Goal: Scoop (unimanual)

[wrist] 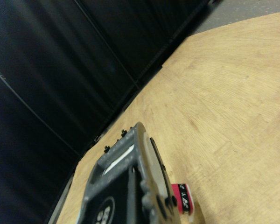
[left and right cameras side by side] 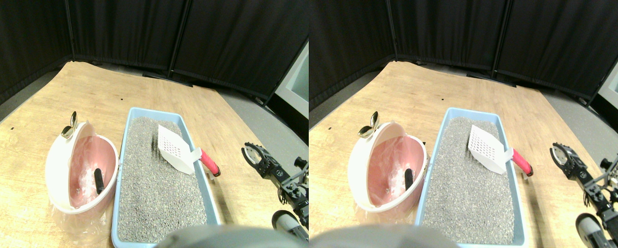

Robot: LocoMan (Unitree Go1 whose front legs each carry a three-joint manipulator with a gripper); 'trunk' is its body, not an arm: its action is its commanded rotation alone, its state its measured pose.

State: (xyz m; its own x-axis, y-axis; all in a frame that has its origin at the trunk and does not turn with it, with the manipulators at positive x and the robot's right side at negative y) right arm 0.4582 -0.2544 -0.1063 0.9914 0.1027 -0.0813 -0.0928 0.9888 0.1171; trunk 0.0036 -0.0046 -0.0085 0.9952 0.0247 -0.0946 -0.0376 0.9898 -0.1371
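Wooden plank floor (left and right cameras side by side: 133,93) under everything, black curtain panels (left and right cameras side by side: 133,31) behind. Pale blue rectangular litter tray (left and right cameras side by side: 129,155) filled with grey gravel-like litter (left and right cameras side by side: 154,181). Just left of it, a pink-and-cream rounded bin (left and right cameras side by side: 61,170), a short black object (left and right cameras side by side: 99,181) inside. White slotted plastic scoop (left and right cameras side by side: 174,149) lies on the litter, its red wrapped handle (left and right cameras side by side: 209,163) propped over the tray's right rim. Right gripper (left and right cameras side by side: 253,153) hovers near that handle, not touching, jaws apart.

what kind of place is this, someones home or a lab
Most likely a lab or test setup, not a home: black curtain panels wall off a bare wooden platform, and the only props are a litter tray, a scoop and a pink bin.
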